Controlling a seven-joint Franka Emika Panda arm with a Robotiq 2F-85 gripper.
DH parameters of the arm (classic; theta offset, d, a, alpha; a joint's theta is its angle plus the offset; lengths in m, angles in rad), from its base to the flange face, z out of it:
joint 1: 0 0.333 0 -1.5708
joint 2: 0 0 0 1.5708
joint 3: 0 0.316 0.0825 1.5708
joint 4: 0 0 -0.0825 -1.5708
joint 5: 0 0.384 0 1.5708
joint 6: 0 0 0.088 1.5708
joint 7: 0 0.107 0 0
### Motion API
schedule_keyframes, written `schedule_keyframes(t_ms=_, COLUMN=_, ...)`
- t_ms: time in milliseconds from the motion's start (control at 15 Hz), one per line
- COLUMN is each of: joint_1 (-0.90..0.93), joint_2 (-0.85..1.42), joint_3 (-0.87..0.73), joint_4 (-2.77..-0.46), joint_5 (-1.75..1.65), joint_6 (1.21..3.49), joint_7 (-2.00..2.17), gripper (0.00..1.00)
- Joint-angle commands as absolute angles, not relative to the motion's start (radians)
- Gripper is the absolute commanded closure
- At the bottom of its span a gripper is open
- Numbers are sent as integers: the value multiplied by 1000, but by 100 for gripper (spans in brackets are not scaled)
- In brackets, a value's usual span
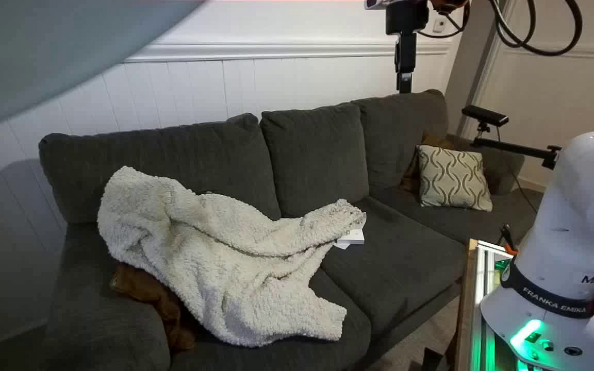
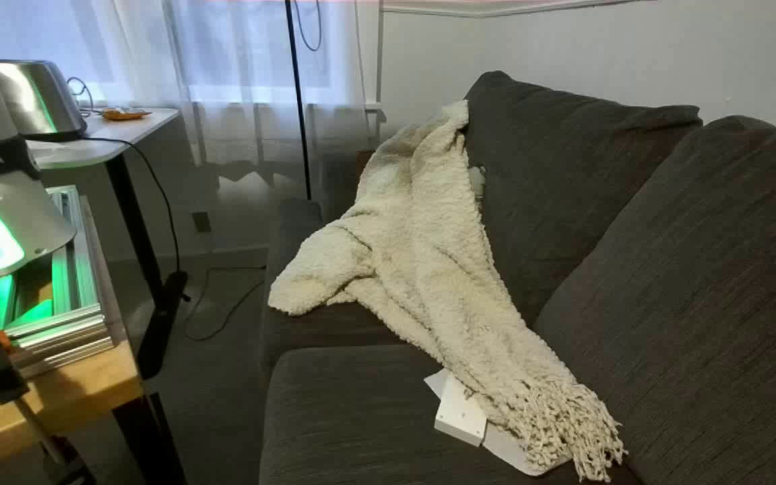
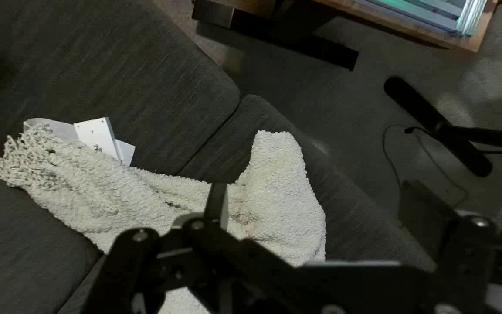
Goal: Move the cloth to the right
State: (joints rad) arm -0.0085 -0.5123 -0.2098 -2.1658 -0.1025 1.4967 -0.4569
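The cloth (image 1: 225,252), a large cream-white fluffy throw, lies rumpled across the sofa. Its upper part leans on the backrest and its fringed end rests on the middle seat. It also shows in an exterior view (image 2: 422,236) and in the wrist view (image 3: 281,187). My gripper (image 1: 404,85) hangs high above the sofa, pointing down and apart from the cloth. In the wrist view, its two fingers (image 3: 320,207) stand wide apart with nothing between them. The gripper is out of view in the exterior view where the fringe is nearest.
A mustard-brown cloth (image 1: 147,293) lies partly under the throw by the armrest. A white box (image 2: 461,411) and papers touch the fringed end. A zigzag-patterned pillow (image 1: 454,178) sits at the sofa's far end. The robot's table (image 3: 447,41) stands before the grey sofa (image 1: 400,257).
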Motion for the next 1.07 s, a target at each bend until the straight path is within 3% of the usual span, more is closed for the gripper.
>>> schedule_keyframes(t_ms=0, joint_1=-15, joint_2=-510, joint_3=-205, joint_4=-2163, joint_5=-100, joint_6=1494, joint_7=-460, gripper=0)
schedule_keyframes(t_ms=333, joint_1=-15, joint_2=-510, joint_3=-205, joint_4=-2162, joint_5=-100, joint_6=1494, joint_7=-460, gripper=0)
schedule_keyframes(t_ms=733, joint_1=97, joint_2=-288, joint_3=-163, joint_4=-2160, joint_5=-17, joint_6=2026, joint_7=-574, gripper=0)
schedule_keyframes(t_ms=1000, joint_1=143, joint_2=-50, joint_3=-159, joint_4=-2072, joint_5=188, joint_6=2237, joint_7=-815, gripper=0)
